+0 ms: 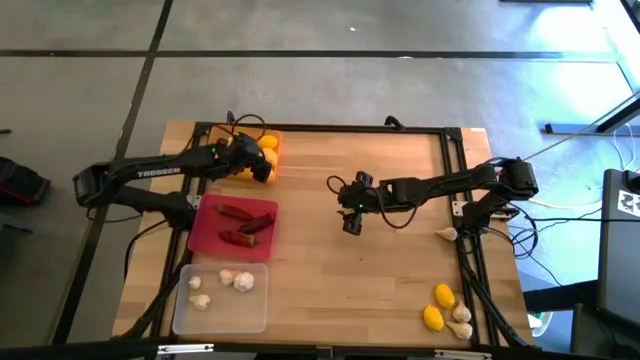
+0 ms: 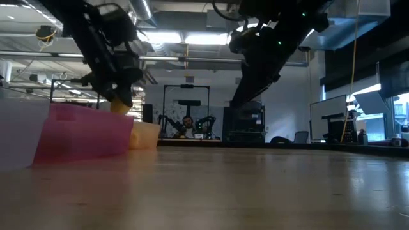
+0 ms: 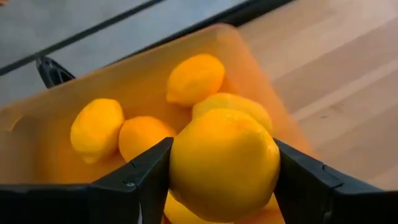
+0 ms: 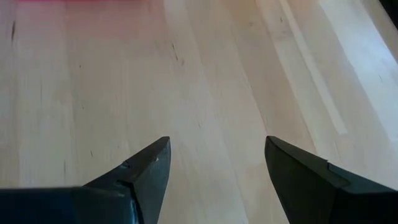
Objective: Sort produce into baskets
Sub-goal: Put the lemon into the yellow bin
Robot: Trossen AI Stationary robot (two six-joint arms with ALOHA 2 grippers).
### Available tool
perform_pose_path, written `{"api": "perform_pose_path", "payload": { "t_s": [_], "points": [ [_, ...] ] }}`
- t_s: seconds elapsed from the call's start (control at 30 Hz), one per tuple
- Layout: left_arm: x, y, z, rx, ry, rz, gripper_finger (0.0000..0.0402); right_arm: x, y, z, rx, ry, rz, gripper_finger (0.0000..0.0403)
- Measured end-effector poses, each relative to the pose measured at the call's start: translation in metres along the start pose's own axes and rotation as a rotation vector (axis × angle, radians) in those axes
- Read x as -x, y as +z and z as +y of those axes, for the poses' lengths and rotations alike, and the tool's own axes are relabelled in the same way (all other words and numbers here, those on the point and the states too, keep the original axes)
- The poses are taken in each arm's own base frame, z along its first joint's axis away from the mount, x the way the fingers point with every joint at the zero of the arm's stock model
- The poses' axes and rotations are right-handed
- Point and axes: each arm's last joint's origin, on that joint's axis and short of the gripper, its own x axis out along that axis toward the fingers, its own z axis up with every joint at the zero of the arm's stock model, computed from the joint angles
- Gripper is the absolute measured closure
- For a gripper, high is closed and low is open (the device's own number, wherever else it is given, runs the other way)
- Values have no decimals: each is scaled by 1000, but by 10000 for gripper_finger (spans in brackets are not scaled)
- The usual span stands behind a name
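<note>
Produce, sorted part-way: white garlic bulbs in the clear basket, dark red peppers in the red basket, lemons in the orange basket. Left gripper hangs over the orange basket, jaws clamped on one lemon (several more below it). Right gripper hovers mid-desk, jaws wide and holding nothing; loose lemons and garlic lie near the desk's right edge.

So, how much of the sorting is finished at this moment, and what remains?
Done: lemons lie in the orange basket, chillies in the red basket, garlic in the clear basket. In hand: the left gripper holds a lemon above the orange basket. Left: two lemons and garlic bulbs near the table's right edge. The right gripper is open and empty.
</note>
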Motion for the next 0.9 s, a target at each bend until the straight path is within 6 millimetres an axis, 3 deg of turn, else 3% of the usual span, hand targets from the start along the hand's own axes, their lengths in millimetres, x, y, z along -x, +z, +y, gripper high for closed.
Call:
{"api": "perform_pose_path", "payload": {
  "t_s": [0.5, 0.9],
  "points": [
    [-57, -2, 6, -33, 67, 147, 171, 0, -1, 0, 2, -1, 6, 148],
    [-69, -11, 5, -62, 100, 225, 171, 0, 0, 0, 2, 0, 1, 148]
  ]
}}
